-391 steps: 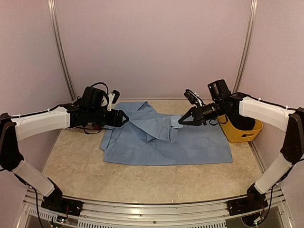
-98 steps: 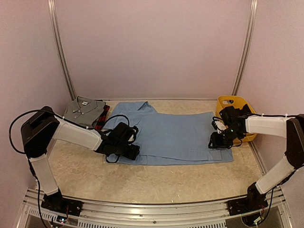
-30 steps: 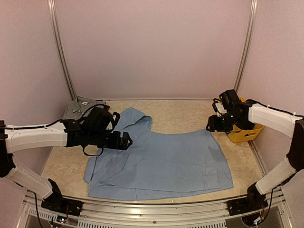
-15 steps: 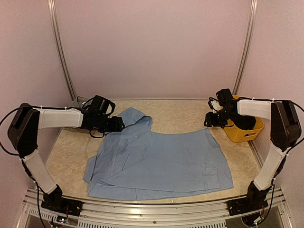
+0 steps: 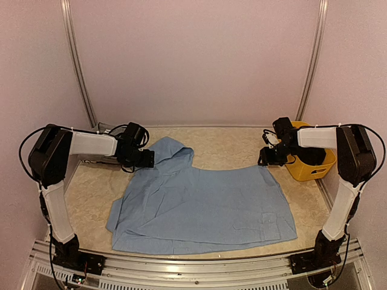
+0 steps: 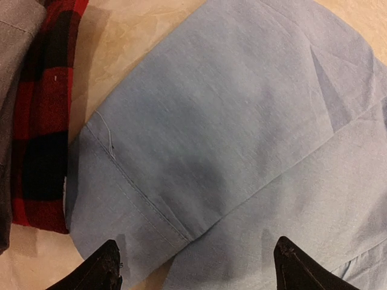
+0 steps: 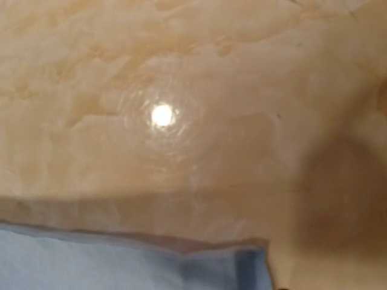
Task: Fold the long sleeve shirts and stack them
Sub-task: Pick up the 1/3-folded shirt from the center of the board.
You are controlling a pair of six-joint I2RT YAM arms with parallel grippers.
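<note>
The light blue long sleeve shirt (image 5: 205, 205) lies spread flat over the middle of the table, with one rounded fold (image 5: 172, 151) reaching toward the back. My left gripper (image 5: 149, 158) hovers at the shirt's far left edge. In the left wrist view it (image 6: 196, 269) stands open above a stitched blue cuff (image 6: 139, 199), with nothing between the fingertips (image 6: 109, 266). The plaid shirt (image 6: 45, 121) and grey shirt (image 6: 12, 36) lie folded to the left. My right gripper (image 5: 264, 158) sits by the blue shirt's far right corner (image 7: 242, 260); its fingers are partly open.
A yellow plastic basket (image 5: 314, 166) stands at the right edge, just behind the right arm. Bare beige tabletop (image 7: 181, 90) fills the right wrist view beyond the shirt corner. Pink walls close in the back and both sides.
The left gripper has drawn back toward the far left edge of the blue shirt. The right gripper has moved down to the far right corner. The shirt lies as before.
</note>
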